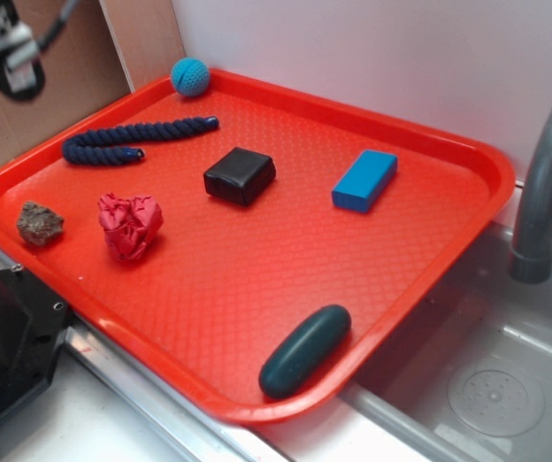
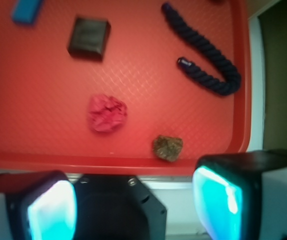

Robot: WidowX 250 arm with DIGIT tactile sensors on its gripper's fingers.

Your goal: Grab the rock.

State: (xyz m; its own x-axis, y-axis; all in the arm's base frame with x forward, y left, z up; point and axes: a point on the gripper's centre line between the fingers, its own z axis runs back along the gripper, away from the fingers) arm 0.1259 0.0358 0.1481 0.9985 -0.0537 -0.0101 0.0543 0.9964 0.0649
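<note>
Claw (image 2: 133, 205) open and empty: in the wrist view its 2 fingers (image 2: 51, 210) stand wide apart at the bottom of the picture, their inner pads glowing cyan, and they hang above a black housing (image 2: 118, 205) just outside the red tray (image 1: 257, 289), touching nothing on it. In the exterior view the claw (image 1: 12, 58) shows only partly at the top left, raised well above the tray's left corner.

Nearest the claw lies the rock (image 1: 40, 222), a small lumpy grey-brown stone resting on the tray floor close to the tray's left edge, apart from everything else. In the wrist view the rock (image 2: 168, 147) sits just inside the near rim, closer to the right finger than to the left one.

Near the rock but not touching it lies a crumpled red paper wad (image 1: 129, 225). Farther in, toward the middle of the tray, sits a black block (image 1: 240, 174). A dark blue twisted rope (image 1: 132, 141), bent back on itself at 1 end, lies along the tray's far left side. Beyond the block, near the far edge, rests a blue rectangular block (image 1: 364, 180). A teal ball (image 1: 189, 76) sits in the far corner against the rim.

A dark green oblong (image 1: 305, 350) lies alone at the tray's near right edge, well apart from the rock. To the right of the tray stand a grey faucet (image 1: 545, 173) and a sink basin (image 1: 488, 385).
</note>
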